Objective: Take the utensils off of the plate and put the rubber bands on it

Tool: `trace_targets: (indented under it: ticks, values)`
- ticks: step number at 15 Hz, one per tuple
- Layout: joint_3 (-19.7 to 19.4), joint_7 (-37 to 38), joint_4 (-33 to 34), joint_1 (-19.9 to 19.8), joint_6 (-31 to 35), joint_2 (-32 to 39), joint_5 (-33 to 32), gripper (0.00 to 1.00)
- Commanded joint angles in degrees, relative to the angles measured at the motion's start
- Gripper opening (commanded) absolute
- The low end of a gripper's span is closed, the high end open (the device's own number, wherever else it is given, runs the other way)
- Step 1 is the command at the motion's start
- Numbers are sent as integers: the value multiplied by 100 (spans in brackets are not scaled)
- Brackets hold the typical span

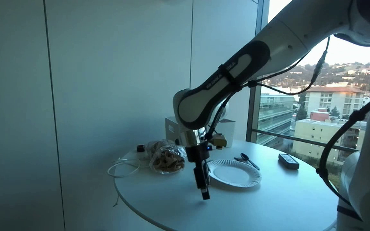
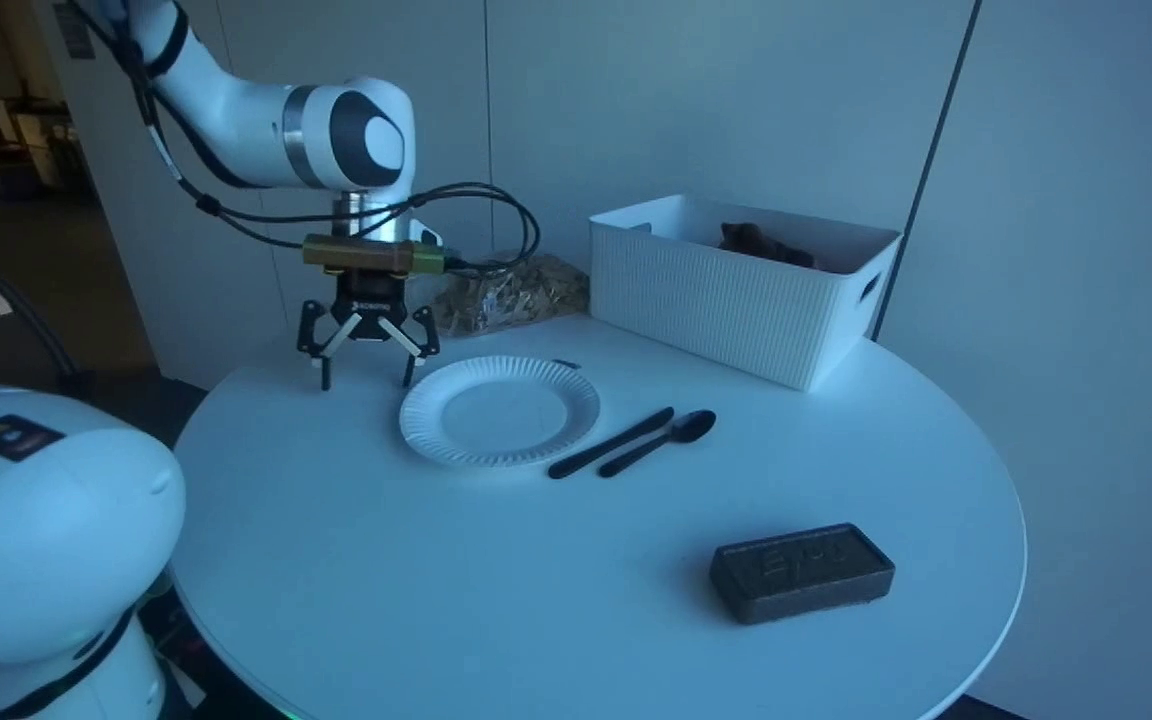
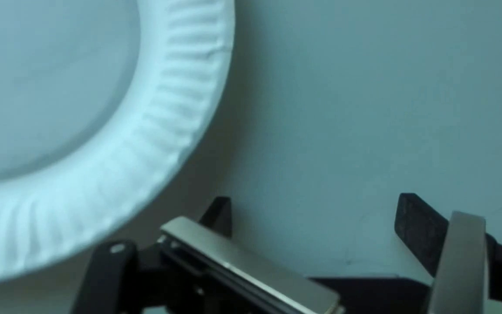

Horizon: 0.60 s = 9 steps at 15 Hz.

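Note:
The white paper plate point(image 1: 234, 173) point(image 2: 496, 410) point(image 3: 181, 96) lies flat on the round table with nothing on it. Two of the dark utensils, a knife point(image 2: 611, 443) and a spoon point(image 2: 658, 443), rest on the tabletop beside it. A small dark piece point(image 2: 567, 364) peeks out past the plate's far rim; I cannot tell what it is. The rubber bands point(image 1: 168, 161) point(image 2: 521, 290) show as a tan-brown clump in clear plastic near the table's edge. Pointing down beside the plate, my gripper point(image 1: 206, 194) point(image 2: 367, 384) point(image 3: 314, 200) is open, with bare tabletop between its fingers.
A white box point(image 2: 716, 310) holding something brown stands behind the plate. A black oblong gadget point(image 1: 288, 161) point(image 2: 804, 572) lies on the table. Near the plastic bag are a white cord point(image 1: 124, 175) and a dark-capped bottle point(image 1: 141, 148).

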Motion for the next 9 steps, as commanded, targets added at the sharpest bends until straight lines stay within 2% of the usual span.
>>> trace_targets:
  ticks: [1, 4, 5, 9]
  values:
    - [468, 814, 49, 110, 1033, 223, -542, 100]
    - [701, 1576, -46, 124, 1508, -41, -841, 100]
    - [615, 1138, 18, 77, 1125, 113, -681, 100]
    - [702, 1430, 17, 101, 1344, 45, -741, 100]
